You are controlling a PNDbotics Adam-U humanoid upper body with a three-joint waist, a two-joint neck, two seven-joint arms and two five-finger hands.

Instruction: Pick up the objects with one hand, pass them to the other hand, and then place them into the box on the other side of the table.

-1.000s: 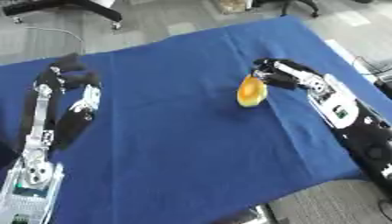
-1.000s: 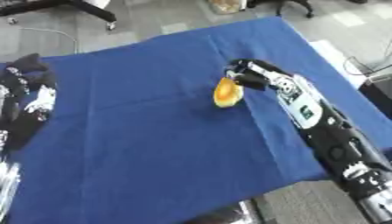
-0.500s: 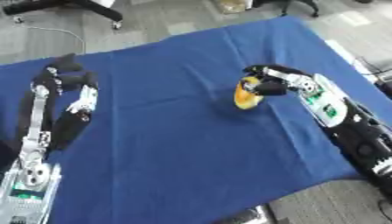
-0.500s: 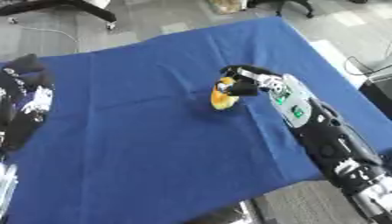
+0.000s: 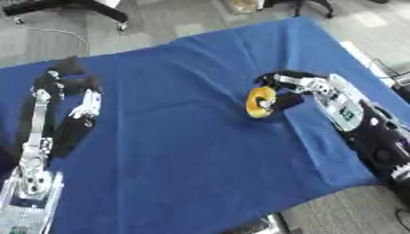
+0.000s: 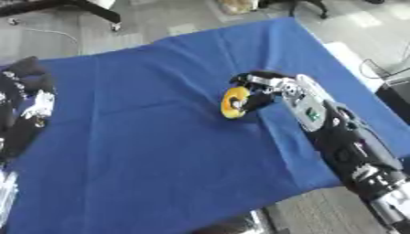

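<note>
Right hand (image 5: pixel 290 89) curled around a yellow roundish object (image 5: pixel 259 102) near the middle of the blue tablecloth (image 5: pixel 184 151), forearm reaching in from the right edge, left hand (image 5: pixel 68 75) resting at the left edge, its finger state unclear

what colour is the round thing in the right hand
Yellow-orange roundish object, held by the right hand; clearest in the left eye view.

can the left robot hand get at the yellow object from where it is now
Probably not directly. The left robot hand sits far over at the table's left side, and the right robot hand has its fingers curled round the yellow object. The blue cloth between them is bare, so only distance and that grip stand in the way.
</note>
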